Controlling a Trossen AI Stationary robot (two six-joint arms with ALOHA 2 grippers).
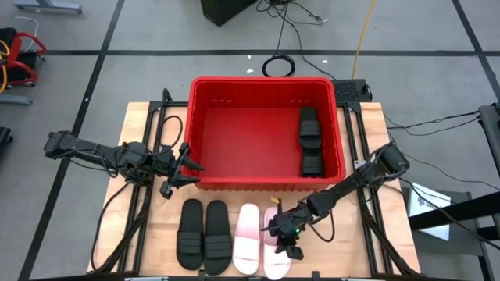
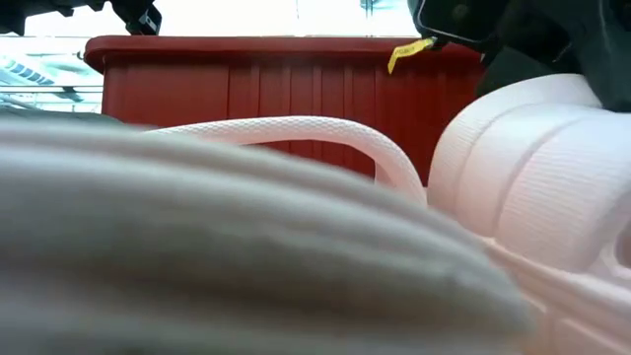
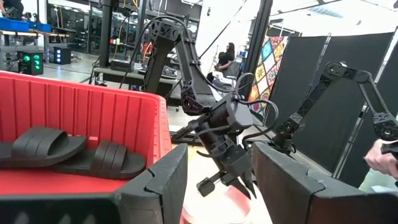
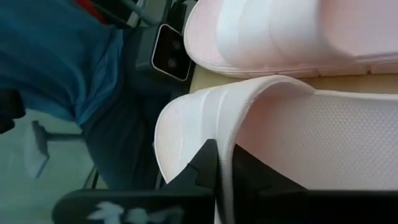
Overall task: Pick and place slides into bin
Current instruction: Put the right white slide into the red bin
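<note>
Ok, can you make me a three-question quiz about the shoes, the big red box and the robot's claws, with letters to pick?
1. Where is the left gripper?
A. Inside the bin
B. Just outside the bin's left front corner
C. Over the white slides

2. How many black slides lie in the red bin?
A. None
B. Two
C. Four

3. What is the right gripper doing?
A. Shut on the edge of a white slide
B. Wide open above the bin
C. Holding a black slide

Answers: 1 B, the high view shows it beside the bin wall, jaws open and empty. 2 B, a black pair in the bin lies by its right wall; the black pair on the table is outside. 3 A, the right wrist view shows its fingers pinching the rim of the white slide, at the table's front.
</note>
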